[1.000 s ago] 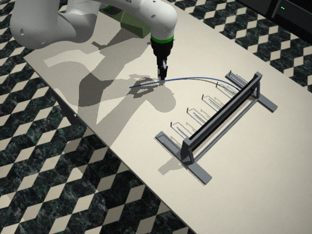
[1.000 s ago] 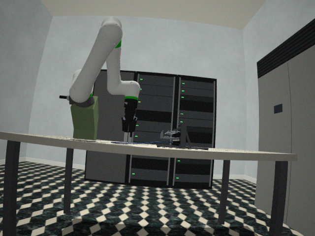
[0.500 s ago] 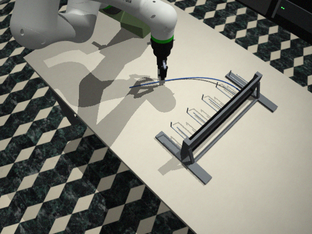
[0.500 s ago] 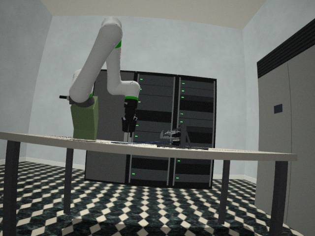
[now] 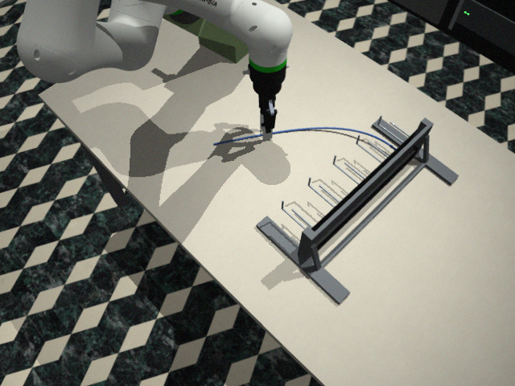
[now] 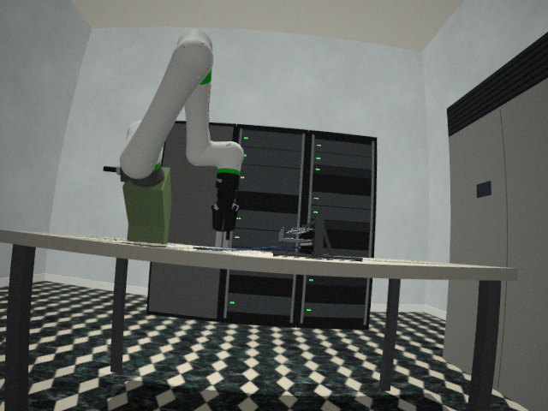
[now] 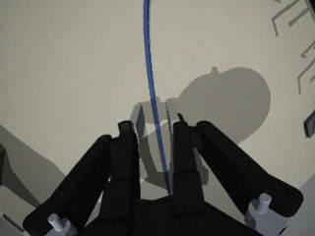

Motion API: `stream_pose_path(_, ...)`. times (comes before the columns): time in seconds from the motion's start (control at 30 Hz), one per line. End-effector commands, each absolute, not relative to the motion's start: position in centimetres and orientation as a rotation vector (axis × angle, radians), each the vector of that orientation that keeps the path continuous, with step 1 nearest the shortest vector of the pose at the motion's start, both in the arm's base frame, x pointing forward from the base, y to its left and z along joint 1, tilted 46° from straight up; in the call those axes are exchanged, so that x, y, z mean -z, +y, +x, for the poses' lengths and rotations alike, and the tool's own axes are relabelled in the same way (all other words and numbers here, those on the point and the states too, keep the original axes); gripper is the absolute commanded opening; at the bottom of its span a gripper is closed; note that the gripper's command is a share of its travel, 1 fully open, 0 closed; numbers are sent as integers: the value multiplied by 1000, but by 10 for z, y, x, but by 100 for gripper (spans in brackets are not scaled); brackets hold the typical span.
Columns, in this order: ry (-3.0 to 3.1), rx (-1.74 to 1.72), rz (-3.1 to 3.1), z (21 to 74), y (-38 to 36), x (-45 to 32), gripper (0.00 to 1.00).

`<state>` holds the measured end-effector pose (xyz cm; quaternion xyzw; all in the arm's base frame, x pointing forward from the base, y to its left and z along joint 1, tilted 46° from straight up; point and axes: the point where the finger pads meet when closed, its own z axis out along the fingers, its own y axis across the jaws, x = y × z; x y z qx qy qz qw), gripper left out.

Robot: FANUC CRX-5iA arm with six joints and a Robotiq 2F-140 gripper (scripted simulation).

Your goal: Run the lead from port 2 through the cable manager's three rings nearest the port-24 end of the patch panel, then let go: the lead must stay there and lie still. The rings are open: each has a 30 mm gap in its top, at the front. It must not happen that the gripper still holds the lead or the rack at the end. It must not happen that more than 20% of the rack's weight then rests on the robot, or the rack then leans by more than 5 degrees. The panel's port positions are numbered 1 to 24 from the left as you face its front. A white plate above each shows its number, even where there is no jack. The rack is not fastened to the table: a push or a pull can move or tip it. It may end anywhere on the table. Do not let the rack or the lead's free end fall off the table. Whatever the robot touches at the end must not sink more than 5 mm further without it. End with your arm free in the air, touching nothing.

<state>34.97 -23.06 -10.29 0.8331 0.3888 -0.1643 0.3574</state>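
The blue lead (image 5: pixel 324 129) runs from the far end of the grey rack (image 5: pixel 365 195) in a low arc out over the table; its free end (image 5: pixel 215 143) lies on the table. My gripper (image 5: pixel 266 132) points straight down over the lead, close to the table. In the wrist view the fingers stand a little apart with the lead (image 7: pixel 150 59) running loosely between them, nearer the right finger. The open rings (image 5: pixel 315 189) stick out from the rack's front. The lead passes through none of the three rings nearest the near end.
The rack stands on two flat cross feet (image 5: pixel 301 259) near the middle of the table. The green robot base (image 5: pixel 216 41) is at the far corner. The table's left edge (image 5: pixel 137 199) is near the lead's free end. Server cabinets (image 6: pixel 305 221) stand behind the table.
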Motion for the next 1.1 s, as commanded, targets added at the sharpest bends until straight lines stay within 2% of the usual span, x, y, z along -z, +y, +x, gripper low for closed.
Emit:
stream_pose_path(0.0,1004,424,2150,350,-231,104,20)
stream_pose_path(1.07,1004,424,2150,350,-236,108,20)
